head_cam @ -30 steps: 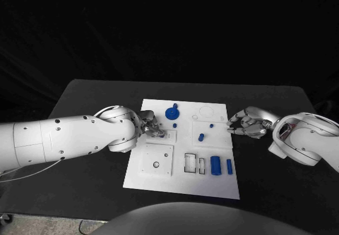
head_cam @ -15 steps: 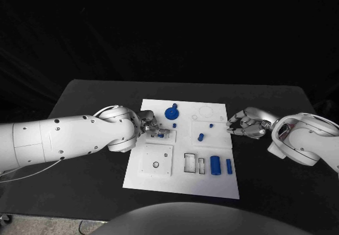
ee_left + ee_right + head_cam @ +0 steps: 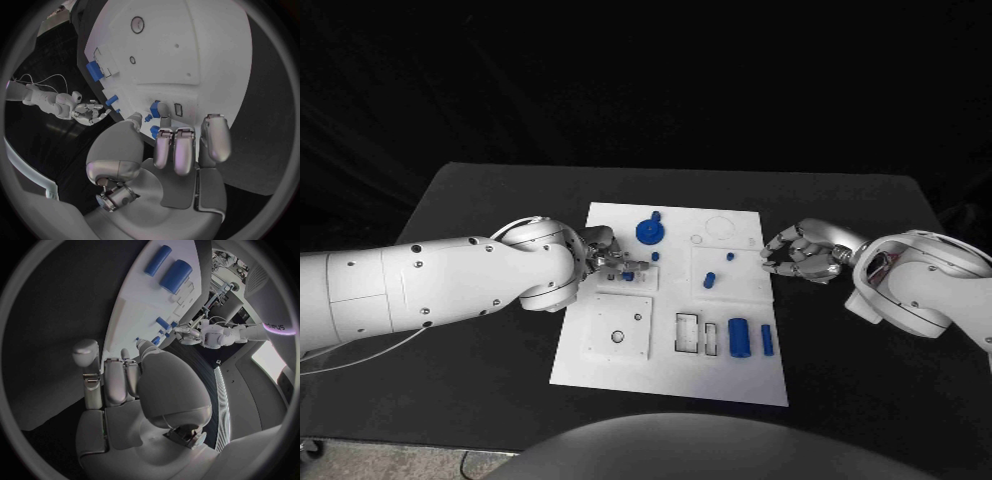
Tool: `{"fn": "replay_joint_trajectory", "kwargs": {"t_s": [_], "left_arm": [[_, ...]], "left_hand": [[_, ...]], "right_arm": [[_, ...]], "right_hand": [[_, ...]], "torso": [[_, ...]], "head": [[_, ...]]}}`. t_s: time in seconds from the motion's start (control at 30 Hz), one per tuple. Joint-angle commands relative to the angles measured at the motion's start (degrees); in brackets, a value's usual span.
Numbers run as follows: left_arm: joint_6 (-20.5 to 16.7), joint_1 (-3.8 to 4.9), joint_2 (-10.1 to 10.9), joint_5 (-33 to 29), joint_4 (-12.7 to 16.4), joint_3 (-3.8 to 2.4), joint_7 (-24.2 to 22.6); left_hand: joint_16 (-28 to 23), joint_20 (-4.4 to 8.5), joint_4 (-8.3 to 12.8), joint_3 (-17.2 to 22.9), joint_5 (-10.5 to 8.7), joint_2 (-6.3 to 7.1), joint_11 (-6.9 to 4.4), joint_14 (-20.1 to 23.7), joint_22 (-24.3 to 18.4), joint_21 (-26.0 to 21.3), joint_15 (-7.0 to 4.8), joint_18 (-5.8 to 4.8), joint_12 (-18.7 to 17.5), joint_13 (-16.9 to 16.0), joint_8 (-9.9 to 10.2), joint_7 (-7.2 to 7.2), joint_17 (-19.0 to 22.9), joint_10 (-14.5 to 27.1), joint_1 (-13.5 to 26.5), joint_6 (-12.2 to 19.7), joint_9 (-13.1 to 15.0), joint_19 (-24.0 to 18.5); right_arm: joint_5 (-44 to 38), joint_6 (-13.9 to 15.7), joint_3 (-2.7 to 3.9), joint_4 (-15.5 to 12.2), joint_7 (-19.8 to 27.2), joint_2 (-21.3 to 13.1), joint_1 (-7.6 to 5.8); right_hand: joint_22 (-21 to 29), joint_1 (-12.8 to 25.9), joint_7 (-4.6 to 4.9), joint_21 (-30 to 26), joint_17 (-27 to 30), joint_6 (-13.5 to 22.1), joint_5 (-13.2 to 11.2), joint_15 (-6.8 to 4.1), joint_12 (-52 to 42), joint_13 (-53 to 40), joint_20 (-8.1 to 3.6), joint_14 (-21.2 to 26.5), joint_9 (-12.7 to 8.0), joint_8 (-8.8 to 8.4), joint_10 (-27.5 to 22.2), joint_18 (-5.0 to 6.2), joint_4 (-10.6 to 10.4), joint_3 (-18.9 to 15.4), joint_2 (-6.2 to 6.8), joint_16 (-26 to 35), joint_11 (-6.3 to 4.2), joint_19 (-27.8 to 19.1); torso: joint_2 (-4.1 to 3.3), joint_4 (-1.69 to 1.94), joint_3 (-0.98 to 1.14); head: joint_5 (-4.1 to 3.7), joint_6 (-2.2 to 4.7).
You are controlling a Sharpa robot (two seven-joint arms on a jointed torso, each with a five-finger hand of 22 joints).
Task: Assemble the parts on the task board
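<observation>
L hand (image 3: 606, 258) shifted (fingers beside part (image 3: 629, 275))

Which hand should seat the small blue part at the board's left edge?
Left. The left hand already has its fingers at that small blue part, while the right hand sits off the task board's opposite edge.

Dim, dark surroundings; bright white board; fisheye-bent wrist views

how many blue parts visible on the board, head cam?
7: gear at the far edge, small peg below it, piece at the left hand's fingers, two pegs mid-board, two cylinders at the near right. Others may be hidden.
</observation>
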State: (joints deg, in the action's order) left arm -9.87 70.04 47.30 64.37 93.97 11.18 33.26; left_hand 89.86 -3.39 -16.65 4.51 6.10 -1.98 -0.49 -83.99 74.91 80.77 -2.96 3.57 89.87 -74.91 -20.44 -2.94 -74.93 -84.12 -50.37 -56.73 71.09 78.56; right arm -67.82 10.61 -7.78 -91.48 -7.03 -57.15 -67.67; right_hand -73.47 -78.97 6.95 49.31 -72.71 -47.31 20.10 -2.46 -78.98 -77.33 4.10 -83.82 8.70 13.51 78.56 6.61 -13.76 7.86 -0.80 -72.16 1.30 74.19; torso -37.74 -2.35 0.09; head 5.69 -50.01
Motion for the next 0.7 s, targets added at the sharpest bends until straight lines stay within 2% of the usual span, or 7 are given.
{"fn": "replay_joint_trajectory", "kwargs": {"t_s": [0.03,0.43,0.7], "left_arm": [[1.1,-0.45,-0.2,-1.0,0.0,0.36,-0.1],[1.8,-0.44,-0.4,-1.0,-0.1,0.34,0.2],[0.3,-0.42,-0.2,-0.9,0.2,0.22,-0.3]], "left_hand": [[0.1,0.00,-0.1,-0.6,0.75,-1.01,-0.43,-6.0,6.5,0.3,-0.27,-0.21,0.1,-15.1,-0.7,0.45,-15.1,-5.9,-0.2,0.0,0.6,0.6],[0.1,0.32,0.1,-1.1,3.31,-1.93,-0.76,-6.0,6.8,0.2,-0.58,-0.23,0.1,-15.1,-1.2,0.82,-15.1,-5.9,-3.1,-0.1,1.2,0.7],[0.1,0.44,0.1,-1.2,4.35,-2.26,-0.93,-6.0,7.1,0.4,-0.71,-0.31,0.1,-15.1,-1.6,1.01,-15.1,-5.9,-4.1,-0.5,1.5,1.0]], "right_arm": [[0.0,-0.3,0.00,0.1,0.0,0.1,0.05],[0.0,-0.3,0.00,0.1,0.0,0.1,0.07],[0.0,-0.1,0.00,0.2,0.1,0.2,0.08]], "right_hand": [[0.1,-0.7,-0.05,-0.3,0.0,-0.5,0.2,0.14,0.2,-0.6,-0.13,0.3,-0.1,-0.34,-0.4,1.19,-0.1,0.3,-0.07,0.3,0.07,-0.3],[0.1,-0.8,-0.04,-0.4,0.1,-0.5,0.3,0.14,0.2,-0.6,-0.13,0.3,-0.1,-0.37,-0.4,1.20,0.0,0.4,-0.08,0.3,0.07,-0.3],[0.1,-0.8,-0.04,-0.4,0.1,-0.5,0.3,0.14,0.2,-0.6,-0.13,0.3,-0.1,-0.37,-0.4,1.20,0.0,0.4,-0.08,0.3,0.07,-0.3]], "torso": [[0.01,0.00,0.01],[0.01,0.00,0.01],[0.05,0.06,0.01]], "head": [[-0.03,0.01],[-0.15,0.01],[-0.05,0.01]]}}
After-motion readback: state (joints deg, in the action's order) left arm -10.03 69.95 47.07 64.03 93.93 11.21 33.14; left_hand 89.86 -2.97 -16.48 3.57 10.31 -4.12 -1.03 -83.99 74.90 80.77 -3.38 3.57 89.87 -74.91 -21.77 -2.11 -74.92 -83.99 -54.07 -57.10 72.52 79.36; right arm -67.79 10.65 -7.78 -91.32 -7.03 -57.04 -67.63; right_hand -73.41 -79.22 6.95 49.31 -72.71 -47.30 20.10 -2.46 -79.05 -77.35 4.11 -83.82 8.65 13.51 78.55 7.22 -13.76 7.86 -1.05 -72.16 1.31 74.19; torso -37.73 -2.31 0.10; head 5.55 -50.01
